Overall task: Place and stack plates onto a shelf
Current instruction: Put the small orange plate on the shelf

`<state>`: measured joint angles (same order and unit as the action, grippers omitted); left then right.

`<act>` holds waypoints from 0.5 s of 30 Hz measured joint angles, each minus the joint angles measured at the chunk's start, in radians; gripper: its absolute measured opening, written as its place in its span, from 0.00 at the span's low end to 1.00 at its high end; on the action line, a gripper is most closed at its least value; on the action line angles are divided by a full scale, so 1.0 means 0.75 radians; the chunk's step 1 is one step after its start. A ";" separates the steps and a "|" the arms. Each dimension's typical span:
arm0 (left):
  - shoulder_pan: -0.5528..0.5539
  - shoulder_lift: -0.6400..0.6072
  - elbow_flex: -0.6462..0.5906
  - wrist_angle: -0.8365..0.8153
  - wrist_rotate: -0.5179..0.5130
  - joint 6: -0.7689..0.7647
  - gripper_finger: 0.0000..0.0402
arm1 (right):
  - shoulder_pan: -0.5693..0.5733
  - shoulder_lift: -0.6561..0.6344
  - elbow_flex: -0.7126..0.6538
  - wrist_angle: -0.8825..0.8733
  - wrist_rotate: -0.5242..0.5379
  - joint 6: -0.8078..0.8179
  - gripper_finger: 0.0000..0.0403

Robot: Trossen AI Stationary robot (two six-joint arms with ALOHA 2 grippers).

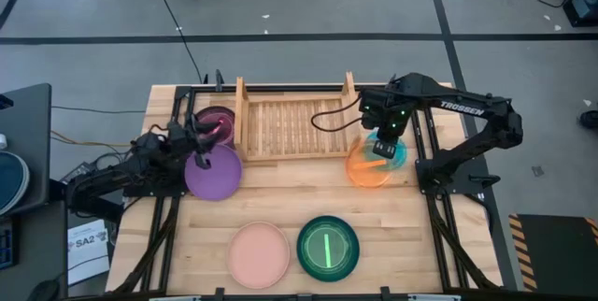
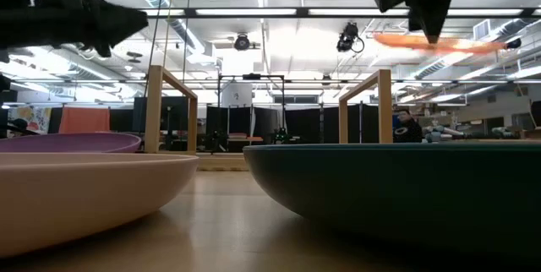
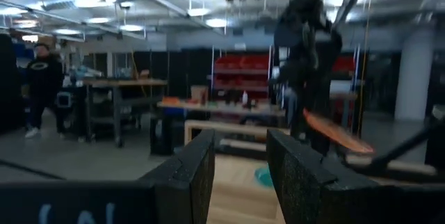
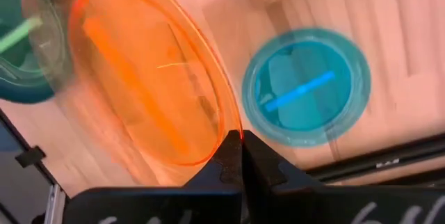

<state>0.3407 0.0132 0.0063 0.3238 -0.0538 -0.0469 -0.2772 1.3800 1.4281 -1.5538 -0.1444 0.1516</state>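
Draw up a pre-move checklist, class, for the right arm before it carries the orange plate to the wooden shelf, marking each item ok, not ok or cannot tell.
1. Right gripper shut on the orange plate at its rim: ok.
2. Orange plate lifted off the table: ok, the low view shows it in the air.
3. Cyan plate left on the table below, not stuck to the orange one: ok.
4. Shelf slats free of plates: ok, though a dark cable crosses its right end.
5. Left gripper open, holding nothing, out of the path by the purple plate: ok.
6. Grip firm enough for the carry: cannot tell.
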 joint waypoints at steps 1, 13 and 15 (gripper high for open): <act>-0.004 0.000 0.000 0.029 0.000 -0.018 0.34 | 0.006 0.000 0.005 0.015 0.015 0.017 0.01; -0.141 0.177 0.129 0.097 -0.073 -0.052 0.34 | 0.027 0.001 0.010 0.316 0.193 0.105 0.01; -0.161 0.277 0.182 0.091 -0.116 -0.054 0.34 | 0.027 0.001 0.010 0.406 0.231 0.118 0.01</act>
<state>0.2198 0.2212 0.1427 0.3919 -0.1406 -0.0871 -0.2569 1.3804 1.4357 -1.2491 0.0291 0.2404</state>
